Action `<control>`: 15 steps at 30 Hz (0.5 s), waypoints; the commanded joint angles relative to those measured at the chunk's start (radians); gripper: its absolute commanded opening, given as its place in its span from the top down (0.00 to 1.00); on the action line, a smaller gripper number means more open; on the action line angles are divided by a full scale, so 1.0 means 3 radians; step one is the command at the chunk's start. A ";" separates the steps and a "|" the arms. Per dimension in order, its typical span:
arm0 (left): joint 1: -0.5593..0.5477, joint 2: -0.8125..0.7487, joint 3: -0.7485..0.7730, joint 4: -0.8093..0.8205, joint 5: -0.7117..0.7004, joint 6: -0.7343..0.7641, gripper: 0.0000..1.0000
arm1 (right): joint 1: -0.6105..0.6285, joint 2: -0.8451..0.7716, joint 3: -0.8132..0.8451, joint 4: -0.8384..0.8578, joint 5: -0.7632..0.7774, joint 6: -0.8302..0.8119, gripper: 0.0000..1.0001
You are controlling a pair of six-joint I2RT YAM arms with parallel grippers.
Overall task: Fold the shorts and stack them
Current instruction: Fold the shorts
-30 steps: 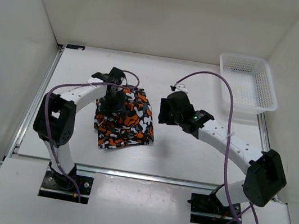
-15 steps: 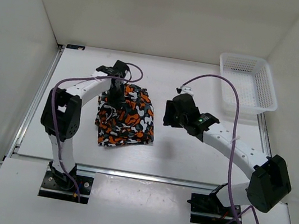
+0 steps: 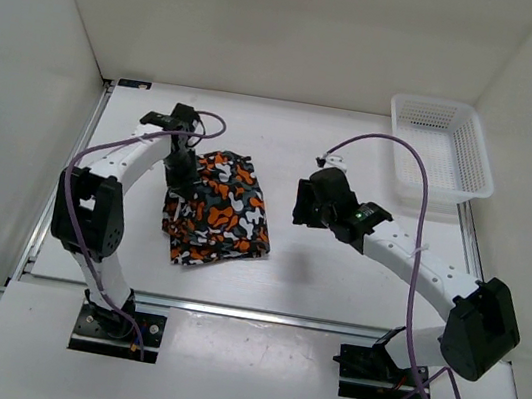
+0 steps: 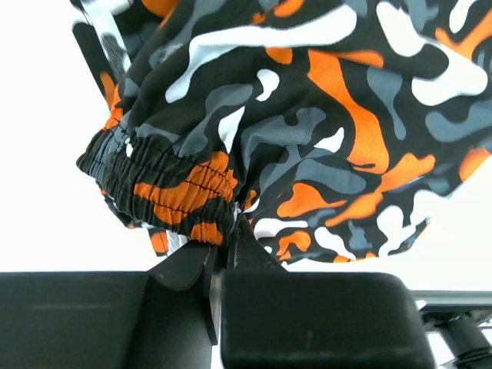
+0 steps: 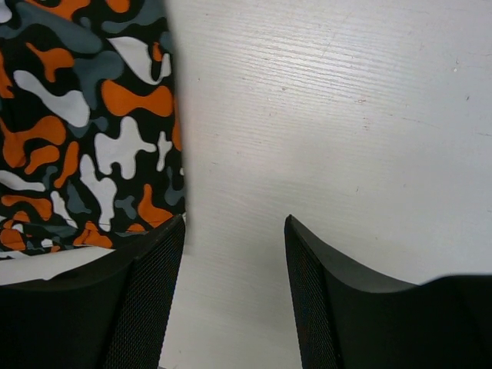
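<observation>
The camouflage shorts [image 3: 221, 213] lie folded in a bundle left of the table's middle. My left gripper [image 3: 181, 172] is at their far left edge, shut on the gathered fabric by the elastic waistband [image 4: 165, 181]. In the left wrist view the fingertips [image 4: 244, 244] pinch together on the shorts [image 4: 323, 115]. My right gripper [image 3: 304, 204] hangs to the right of the bundle, open, with only bare table between its fingers [image 5: 154, 292]. The shorts' right edge [image 5: 84, 131] shows at the left of the right wrist view.
A white mesh basket [image 3: 441, 152] stands at the far right corner. White walls close in the table on three sides. A metal rail [image 3: 54, 196] runs along the left edge. Purple cables loop over both arms.
My left gripper closed on the shorts' far left edge and moved left, pulling the fabric that way. The right arm drew back slightly to the right.
</observation>
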State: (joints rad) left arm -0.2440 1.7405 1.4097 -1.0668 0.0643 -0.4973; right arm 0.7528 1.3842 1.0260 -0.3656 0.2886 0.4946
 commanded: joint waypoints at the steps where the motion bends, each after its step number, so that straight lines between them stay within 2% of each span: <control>1: 0.0234 -0.0218 -0.0107 -0.0064 -0.0061 0.0026 0.90 | -0.0014 -0.0119 -0.0060 0.0022 0.0050 -0.0023 0.41; 3: 0.0317 -0.0218 -0.0230 -0.0029 -0.0091 0.0067 0.86 | -0.0014 -0.0119 -0.0061 0.0022 0.0050 -0.0053 0.39; 5: 0.0485 -0.0167 -0.0403 0.0119 -0.0092 0.0098 0.57 | -0.0014 -0.0119 -0.0061 0.0022 -0.0005 -0.0053 0.36; 7: 0.0608 -0.0065 -0.0485 0.0222 0.0005 0.0129 0.45 | -0.0014 -0.0084 -0.0061 0.0053 -0.0097 -0.0084 0.34; 11: 0.0782 0.0048 -0.0425 0.0161 0.0052 0.0195 0.43 | 0.0016 0.0110 0.0133 0.0053 -0.0424 -0.0196 0.34; 12: 0.0782 -0.0079 -0.0349 0.0130 0.0052 0.0195 0.43 | 0.0016 0.0141 0.0189 0.0053 -0.0486 -0.0227 0.34; 15: 0.0782 -0.0289 -0.0093 -0.0069 -0.0046 0.0195 0.42 | 0.0185 0.0320 0.0440 0.0053 -0.0624 -0.0314 0.42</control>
State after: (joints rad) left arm -0.0055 1.7630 1.2877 -1.0626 0.0586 -0.4557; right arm 0.7677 1.4445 1.0691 -0.3702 0.1833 0.4496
